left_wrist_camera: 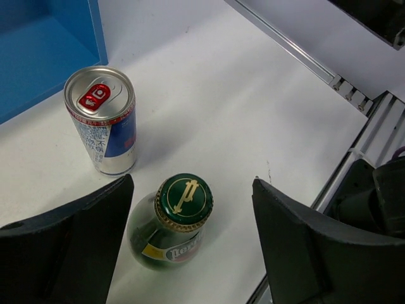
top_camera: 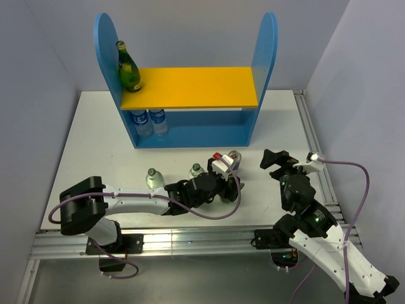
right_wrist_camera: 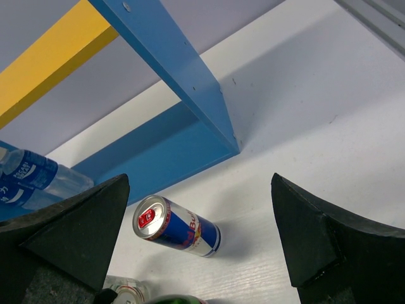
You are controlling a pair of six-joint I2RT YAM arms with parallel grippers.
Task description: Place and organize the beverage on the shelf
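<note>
- The dark green bottle (left_wrist_camera: 166,246) stands upright on the tabletop (left_wrist_camera: 240,107), directly between the fingers (left_wrist_camera: 69,244) of the left pincer (left_wrist_camera: 192,185); its long axis is vertical, with the cap facing up at the wrist camera, so the fingers flank it from either side
- It is not centred: it sits just beside the finger at the picture's left, perhaps touching it, while a clear strip of tabletop shows on the other side
- The left pincer stands wide, straddling the bottle with nothing clamped yet; the right pincer (right_wrist_camera: 200,183) is also wide and holds nothing, hanging near the right side panel of the shelf (top_camera: 190,87)
- The left arm is plainly the nearer one; in the overhead view the right pincer lies apart, off to the right
- The bottle is dark green glass with a green crown cap bearing a gold emblem and gold rim, and a pale label low on the body; being round and smooth, it could, I judge, tip or slip under an off-centre squeeze
- A blue-silver can (left_wrist_camera: 101,120) with a red tab stands upright near it on the shelf side, close enough to be nudged
- A second green bottle (top_camera: 128,68) already stands at the left end of the shelf's yellow top board; this one probably belongs beside it
</note>
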